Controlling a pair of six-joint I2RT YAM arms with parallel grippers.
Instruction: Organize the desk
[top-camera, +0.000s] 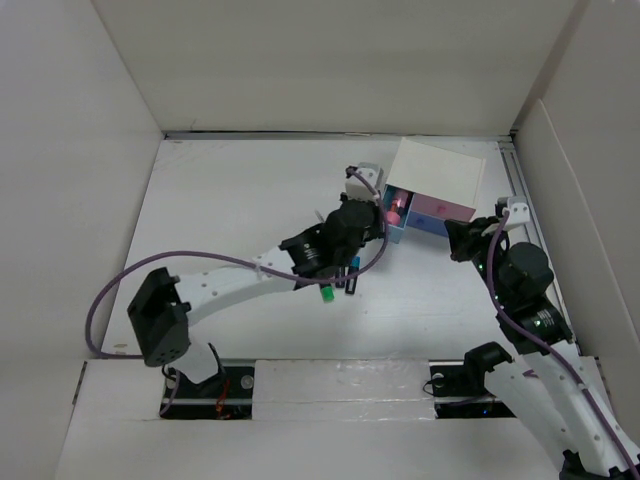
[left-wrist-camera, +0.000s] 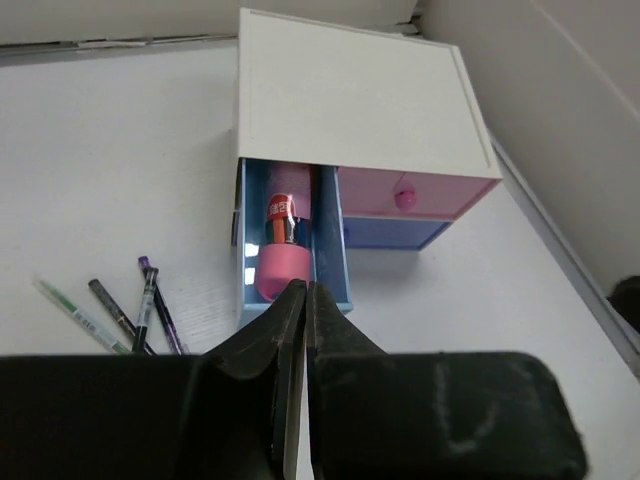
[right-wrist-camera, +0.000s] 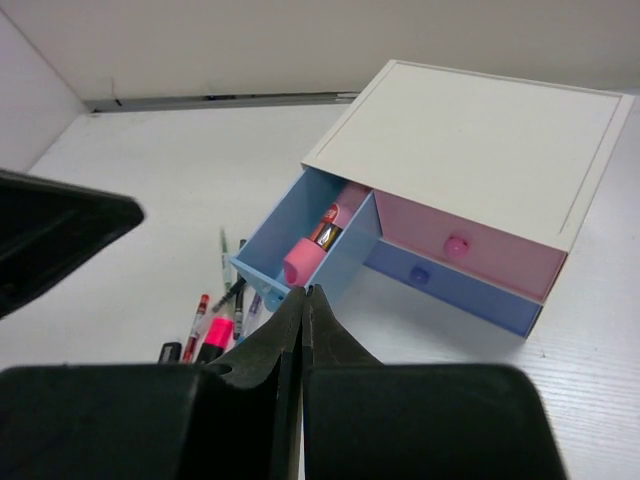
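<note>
Left hand (left-wrist-camera: 305, 300) and right hand (right-wrist-camera: 303, 300), both clenched empty, hover before the drawer box (top-camera: 437, 178), its blue drawer (right-wrist-camera: 285, 220) open, on the counter (top-camera: 230, 200).

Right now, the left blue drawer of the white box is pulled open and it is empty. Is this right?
Not quite. The blue drawer of the white box is pulled open, but a pink-capped tube lies in it; the left wrist view shows this.

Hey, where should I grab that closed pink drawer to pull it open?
Probably pinch the small round knob at the middle of the pink drawer front, coming straight in from the front. The drawer sits shut in the white box, so its face is flat and the knob is the only part standing out.
</note>
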